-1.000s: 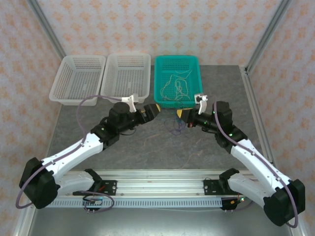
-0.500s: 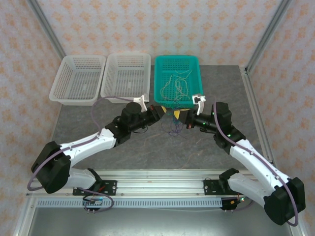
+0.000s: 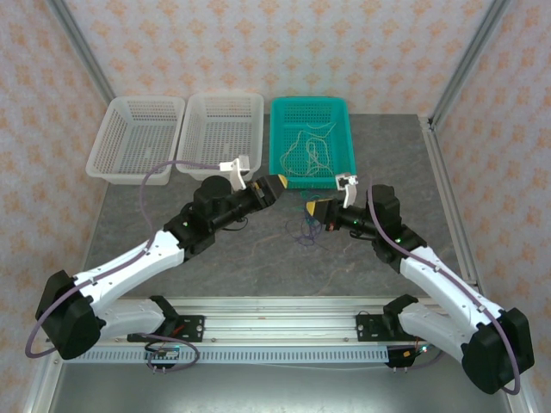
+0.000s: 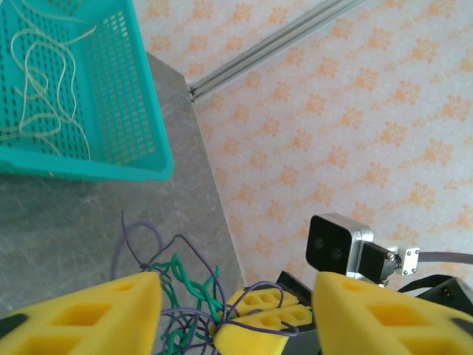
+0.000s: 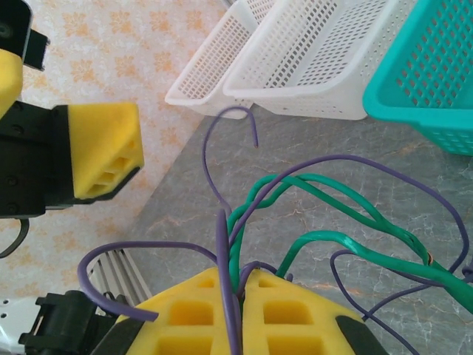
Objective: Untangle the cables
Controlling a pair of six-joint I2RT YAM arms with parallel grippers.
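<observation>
Left gripper (image 3: 275, 185) has been drawn back from the tangle since half a second ago, and its fingers are held apart, clear of the strands. Right gripper (image 3: 317, 209) has been shifted only slightly. Its fingers are pressed together on the purple and green cables (image 3: 305, 231), which trail from its tips onto the table (image 3: 258, 249), just ahead of the left fingertips. Beyond both sets of fingertips the teal basket (image 3: 341, 116) is seen, with cream cables (image 3: 310, 153) lying loose inside.
</observation>
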